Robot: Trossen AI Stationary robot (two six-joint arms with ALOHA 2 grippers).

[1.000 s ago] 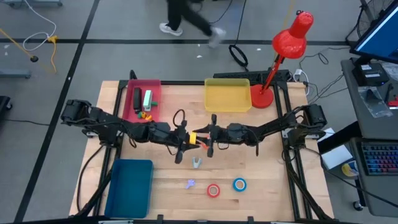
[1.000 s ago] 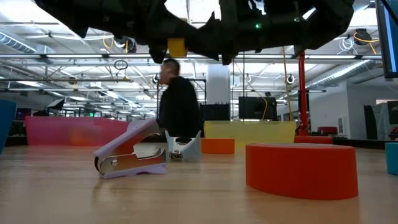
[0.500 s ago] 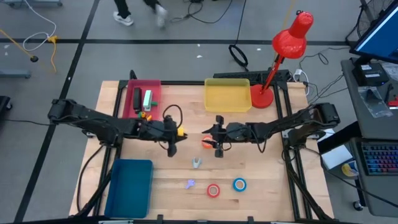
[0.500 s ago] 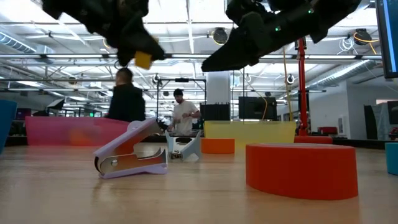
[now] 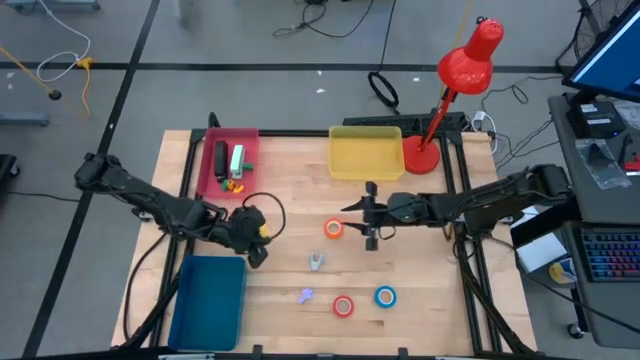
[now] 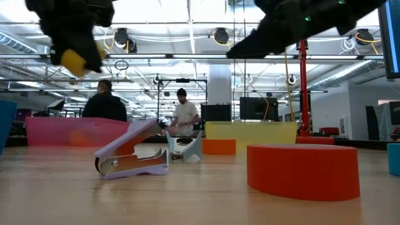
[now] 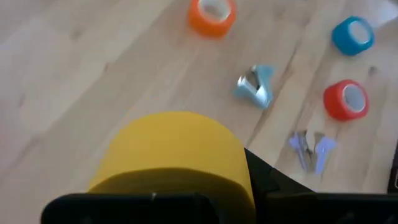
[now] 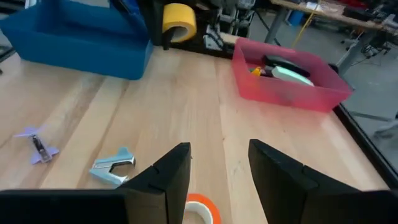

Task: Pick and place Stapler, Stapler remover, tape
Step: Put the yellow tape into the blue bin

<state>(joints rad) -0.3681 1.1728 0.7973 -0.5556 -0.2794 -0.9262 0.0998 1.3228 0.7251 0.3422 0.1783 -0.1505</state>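
Note:
My left gripper (image 5: pixel 258 236) hangs above the table just beyond the blue tray (image 5: pixel 208 300), shut on a yellow tape roll (image 7: pixel 177 155) that also shows as the yellow tape roll (image 8: pixel 179 22). My right gripper (image 8: pixel 217 168) stands open right of centre as the right gripper (image 5: pixel 362 212), above the table beside the orange tape roll (image 5: pixel 333 229), which lies flat. A light blue stapler remover (image 5: pixel 316 262), a purple one (image 5: pixel 306 295), a red roll (image 5: pixel 343 306) and a blue roll (image 5: pixel 385 296) rest on the wood. The stapler (image 5: pixel 221 158) lies in the pink tray (image 5: pixel 229 185). My left gripper holds the yellow roll between its two fingers; one dark finger (image 7: pixel 270 183) shows against the roll's side (image 7: pixel 239 162), and the roll itself hides the other. The fingers slant down toward the table. The roll is lifted clear of the wood.
A yellow tray (image 5: pixel 365 153) sits at the far edge, with a red desk lamp (image 5: pixel 460 80) at the far right corner. The wood between the blue tray and the removers is bare. People stand in the room beyond the table (image 6: pixel 181 112).
The two grippers have drawn apart from the table's centre. My left gripper has carried the yellow roll toward the left and near edge, rolling its wrist. My right gripper has pulled back toward the right edge and tipped up. The orange roll stays on the table.

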